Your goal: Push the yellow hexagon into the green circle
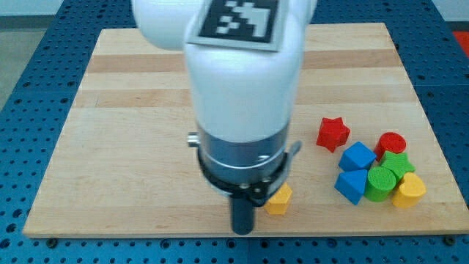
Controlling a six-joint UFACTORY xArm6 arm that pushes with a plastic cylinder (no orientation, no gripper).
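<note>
The yellow hexagon [278, 199] lies near the board's bottom edge, just right of centre. My tip [242, 230] is at the end of the dark rod, just left of and slightly below the hexagon, close to it; I cannot tell whether they touch. The green circle [380, 182] sits in a cluster of blocks at the view's right, well to the right of the hexagon. The white arm body hides the middle of the board.
Around the green circle are a blue block [351, 185] on its left, another blue block [357, 157] above, a second green block [398, 164], a red circle [391, 144], a yellow block [409, 190] and a red star [333, 133]. The wooden board [132, 110] lies on a blue table.
</note>
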